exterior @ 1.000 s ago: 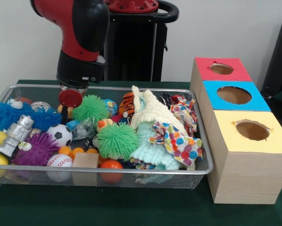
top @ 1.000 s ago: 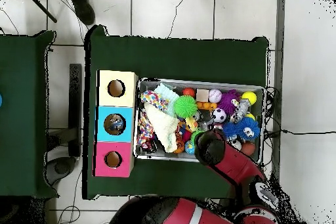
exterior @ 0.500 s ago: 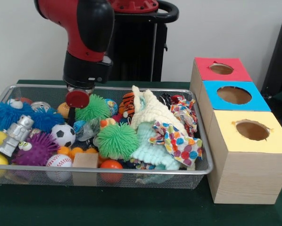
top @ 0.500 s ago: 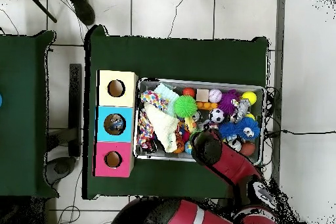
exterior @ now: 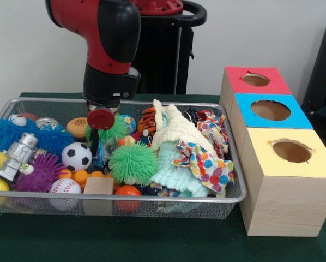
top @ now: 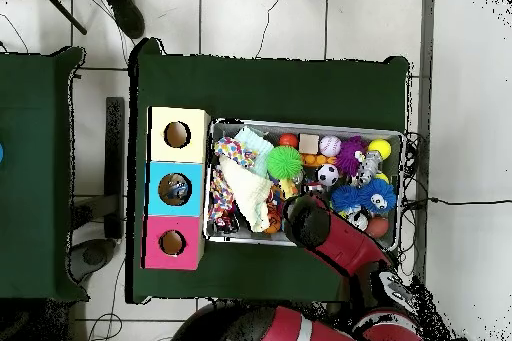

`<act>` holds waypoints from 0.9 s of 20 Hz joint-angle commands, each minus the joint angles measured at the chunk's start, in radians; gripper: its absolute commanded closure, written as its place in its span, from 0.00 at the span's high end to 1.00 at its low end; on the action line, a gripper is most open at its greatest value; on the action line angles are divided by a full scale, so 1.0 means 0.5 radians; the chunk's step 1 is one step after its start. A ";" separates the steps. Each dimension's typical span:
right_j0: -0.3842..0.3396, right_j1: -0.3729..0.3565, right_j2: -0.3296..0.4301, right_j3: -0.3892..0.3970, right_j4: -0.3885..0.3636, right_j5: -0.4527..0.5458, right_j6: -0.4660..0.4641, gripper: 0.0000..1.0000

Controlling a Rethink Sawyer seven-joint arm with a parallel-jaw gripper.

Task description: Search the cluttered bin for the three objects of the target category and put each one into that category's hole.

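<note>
1. While you look from the front, the red and black arm comes straight down from above, its black wrist upright over the far middle of the wire bin.
2. Your end effector hangs below a red disc on the wrist, down among the toys just beside the soccer ball and a green spiky ball; you cannot tell how far it is open or whether it holds anything.
3. From overhead, the arm reaches in over the bin's near edge and covers the toys beneath it.
4. You have the three hole boxes standing in a row, touching the bin's side on the green tabletop: red box, blue box, yellow box.
5. Something lies inside the blue box's hole in the overhead view; what it is cannot be made out.
6. Cloths, a baseball, a silver robot toy and a wooden block fill the bin.
7. No readable writing or label shows.
</note>
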 commanded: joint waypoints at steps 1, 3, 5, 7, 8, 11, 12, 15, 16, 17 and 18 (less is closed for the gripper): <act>0.000 0.030 0.278 -0.062 -0.030 -0.189 0.236 1.00; 0.136 0.074 0.092 -0.124 0.027 -0.179 0.221 1.00; 0.172 0.122 0.030 -0.166 0.024 -0.265 0.213 1.00; 0.157 0.134 0.034 -0.180 0.001 -0.301 0.199 1.00; 0.146 0.131 0.042 -0.178 -0.007 -0.302 0.194 1.00; 0.124 0.153 0.057 -0.186 -0.040 -0.379 0.189 1.00; 0.131 0.178 0.042 -0.204 -0.041 -0.438 0.191 1.00; 0.144 0.320 -0.014 -0.317 -0.046 -0.728 0.192 1.00; 0.143 0.327 -0.018 -0.323 -0.043 -0.736 0.186 1.00; 0.129 0.329 -0.008 -0.325 -0.054 -0.743 0.179 1.00; 0.126 0.330 -0.006 -0.324 -0.055 -0.748 0.173 1.00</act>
